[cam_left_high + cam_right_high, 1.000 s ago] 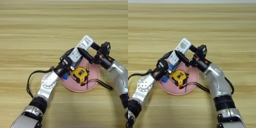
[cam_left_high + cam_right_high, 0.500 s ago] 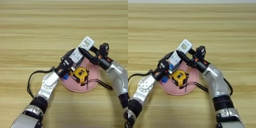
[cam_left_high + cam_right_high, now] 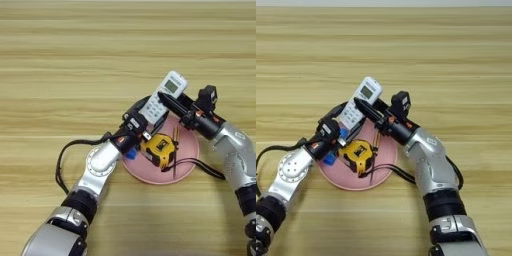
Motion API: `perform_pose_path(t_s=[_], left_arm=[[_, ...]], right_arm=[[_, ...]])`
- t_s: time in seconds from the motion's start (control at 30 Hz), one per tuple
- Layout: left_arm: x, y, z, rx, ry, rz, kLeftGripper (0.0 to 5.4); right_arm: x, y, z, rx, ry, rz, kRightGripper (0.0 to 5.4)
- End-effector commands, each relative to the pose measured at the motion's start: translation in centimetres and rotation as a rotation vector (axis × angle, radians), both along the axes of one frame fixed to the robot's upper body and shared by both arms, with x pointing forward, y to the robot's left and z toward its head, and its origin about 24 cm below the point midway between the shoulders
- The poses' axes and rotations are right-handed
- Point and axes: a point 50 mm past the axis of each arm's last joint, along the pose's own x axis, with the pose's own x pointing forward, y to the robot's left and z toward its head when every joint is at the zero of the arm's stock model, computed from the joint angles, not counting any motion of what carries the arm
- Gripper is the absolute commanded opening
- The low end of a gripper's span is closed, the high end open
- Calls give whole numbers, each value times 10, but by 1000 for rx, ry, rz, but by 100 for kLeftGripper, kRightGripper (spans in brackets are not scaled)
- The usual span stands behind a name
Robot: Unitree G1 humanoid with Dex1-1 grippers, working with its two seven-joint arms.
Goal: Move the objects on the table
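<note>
Left gripper (image 3: 141, 119) sits at the plate's (image 3: 186, 167) far-left rim, fingers clamped on the lower end of the remote (image 3: 162, 96), which slants up and away off the plate's far edge, screen end highest. Just right, the tape measure (image 3: 158, 149) lies on the plate, yellow-and-black, beside a thin screwdriver (image 3: 175, 150); a blue glue stick (image 3: 130, 154) peeks out beneath the left wrist. Right gripper (image 3: 167, 101) reaches in across the remote's middle, fingers around it, though whether they pinch I cannot tell. The risk: two grippers on one slim white body, and if they pull unevenly it could twist free and drop onto the table (image 3: 75, 60).
</note>
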Motion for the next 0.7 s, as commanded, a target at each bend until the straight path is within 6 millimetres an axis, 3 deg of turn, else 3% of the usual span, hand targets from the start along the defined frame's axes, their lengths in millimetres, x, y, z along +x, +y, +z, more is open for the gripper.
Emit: perform_pose_path(t_s=[0.03,0.3,0.43,0.7], left_arm=[[3,-1,4,2,-22,-7,286],[3,-1,4,3,-23,-5,286],[4,-1,4,1,-25,4,348],[4,-1,3,4,-27,3,412]], right_arm=[[6,-4,9,-6,-37,-23,134],[8,-7,13,4,-47,-35,126],[9,-11,14,9,-51,-53,114],[12,-22,19,15,-70,-97,114]])
